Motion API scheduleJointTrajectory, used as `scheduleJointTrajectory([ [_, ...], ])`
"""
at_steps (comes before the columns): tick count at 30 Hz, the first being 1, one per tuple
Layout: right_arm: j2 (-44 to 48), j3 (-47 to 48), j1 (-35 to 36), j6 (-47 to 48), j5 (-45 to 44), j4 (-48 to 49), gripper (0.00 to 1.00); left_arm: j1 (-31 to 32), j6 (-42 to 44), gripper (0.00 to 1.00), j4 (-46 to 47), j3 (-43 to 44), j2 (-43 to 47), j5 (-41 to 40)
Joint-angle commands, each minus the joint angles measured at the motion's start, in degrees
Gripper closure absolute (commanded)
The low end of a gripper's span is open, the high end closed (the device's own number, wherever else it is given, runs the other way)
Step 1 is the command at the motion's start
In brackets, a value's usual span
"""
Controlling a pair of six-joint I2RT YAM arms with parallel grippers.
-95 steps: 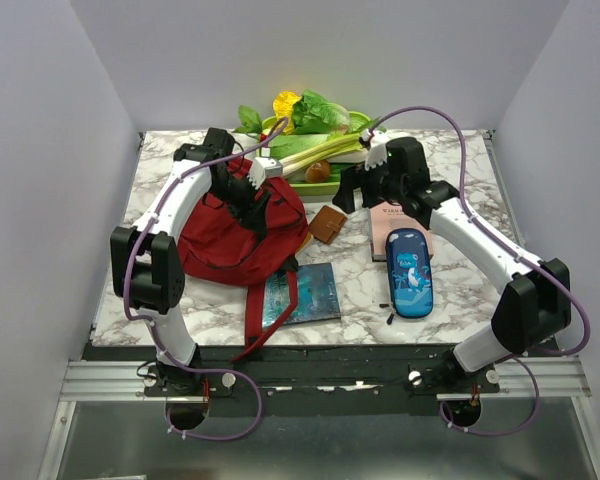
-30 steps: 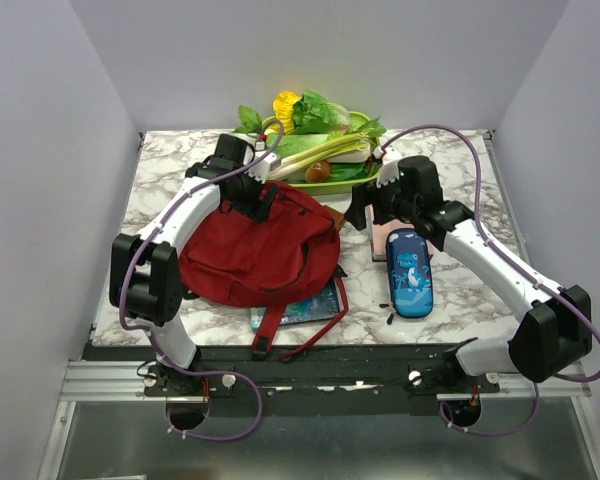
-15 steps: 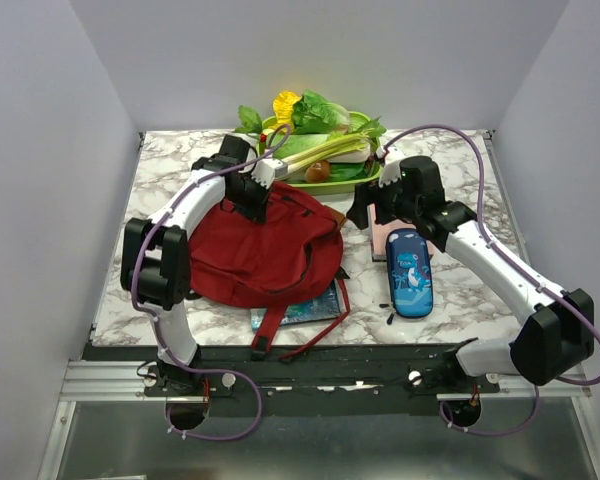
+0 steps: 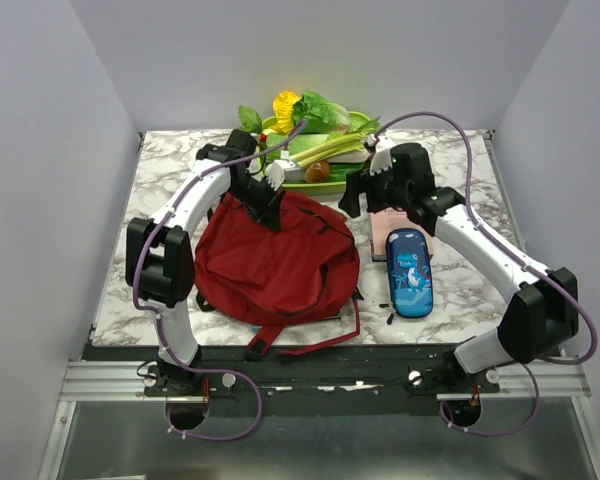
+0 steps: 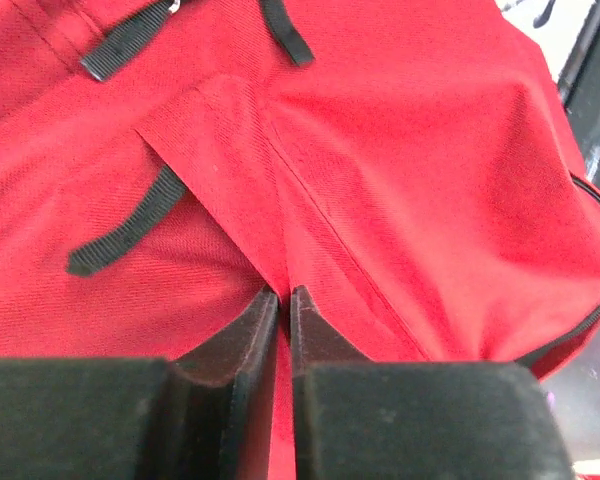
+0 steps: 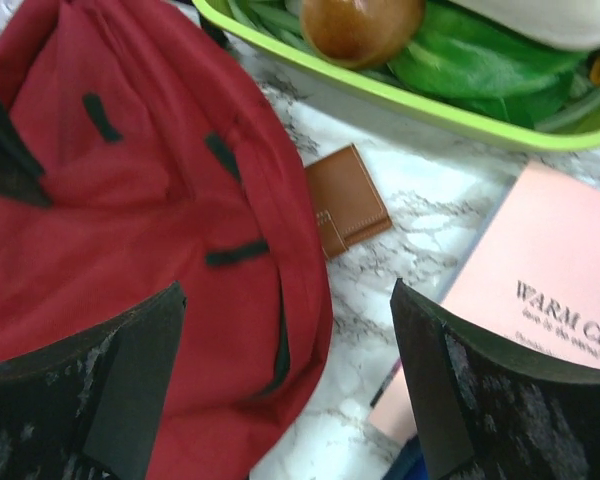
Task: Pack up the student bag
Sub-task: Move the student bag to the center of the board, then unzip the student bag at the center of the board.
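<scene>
The dark red student bag (image 4: 278, 262) lies flat in the middle of the table, its red straps trailing to the front edge. My left gripper (image 4: 270, 203) is at the bag's far top edge, shut on a fold of the red fabric (image 5: 280, 250). My right gripper (image 4: 351, 198) is open and empty, hovering above the bag's right edge (image 6: 280, 300) and a small brown wallet (image 6: 348, 200). A pink book (image 6: 545, 300) lies under the right arm, with a blue dinosaur-print pencil case (image 4: 410, 272) beside it.
A green tray (image 4: 352, 178) of toy vegetables stands at the back, just behind both grippers, holding a brown round item (image 6: 360, 25). A small black zipper pull hangs from the pencil case. White walls enclose the table on three sides.
My left gripper has dragged the bag rightward and spread it flat, so it now covers the teal book. My right gripper has shifted slightly.
</scene>
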State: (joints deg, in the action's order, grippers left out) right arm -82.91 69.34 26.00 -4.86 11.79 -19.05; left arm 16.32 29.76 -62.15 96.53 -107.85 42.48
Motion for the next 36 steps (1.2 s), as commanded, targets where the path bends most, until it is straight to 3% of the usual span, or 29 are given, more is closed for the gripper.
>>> scheduleJointTrajectory([
  [1, -4.7, 3.95, 0.37, -0.67, 4.9, 3.14, 0.09, 2.75, 7.24, 0.73, -6.85, -5.11, 3.7, 5.25],
  [5, -7.69, 4.05, 1.25, -1.64, 6.93, 4.63, 0.1, 3.9, 7.68, 0.59, -5.88, -7.24, 4.67, 4.1],
  [12, -8.5, 2.56, 2.83, -2.17, 7.2, 4.99, 0.1, 3.64, 6.89, 0.56, -4.21, 3.37, 3.79, -3.8],
  [14, -7.79, 1.33, 2.92, -1.99, 6.93, 4.9, 0.1, 3.63, 6.89, 0.5, -2.64, 6.02, 2.83, -7.65],
  [16, -6.57, -0.42, 2.92, -1.82, 6.32, 4.9, 0.1, 3.63, 7.42, 0.32, -2.62, 9.63, 1.43, -9.51],
  [18, -5.86, -1.4, 2.92, -1.47, 5.79, 4.98, 0.1, 3.63, 8.03, 0.01, -4.03, 13.74, -1.04, -10.83],
  [23, -3.41, -2.72, 2.92, -0.06, 4.29, 4.64, 0.11, 2.85, 3.65, 0.01, -1.31, 18.59, -2.72, -11.29],
  [25, -1.91, -2.81, 2.92, 0.64, 3.24, 4.11, 0.11, 2.67, -6.42, 0.01, 4.46, 20.45, -1.58, -13.71],
  [27, 0.11, -2.81, 2.92, 1.61, 2.19, 3.41, 0.1, 2.76, -14.69, 0.01, 10.63, 14.87, -0.61, -16.71],
  [28, 0.56, -2.63, 2.92, 1.79, 1.14, 2.97, 0.1, 3.1, -12.55, 0.01, 8.73, 14.39, -1.56, -12.9],
  [29, 0.91, -2.55, 2.92, 2.4, 0.78, 2.62, 0.1, 3.19, -7.05, 0.01, -0.08, 15.0, -5.14, -6.94],
  [30, 1.43, -2.37, 2.92, 2.66, 0.34, 1.74, 0.1, 3.28, -1.51, 0.01, -5.04, 20.57, -7.35, -3.93],
  [32, 2.14, -2.46, 2.92, 2.49, -0.45, 1.21, 0.1, 2.76, -0.57, 0.01, -2.66, 21.51, -6.95, -3.27],
  [36, 3.11, -3.77, 2.83, 1.7, 1.3, 0.6, 0.1, -0.66, -0.06, 0.01, 22.3, -5.75, 7.11, -4.08],
])
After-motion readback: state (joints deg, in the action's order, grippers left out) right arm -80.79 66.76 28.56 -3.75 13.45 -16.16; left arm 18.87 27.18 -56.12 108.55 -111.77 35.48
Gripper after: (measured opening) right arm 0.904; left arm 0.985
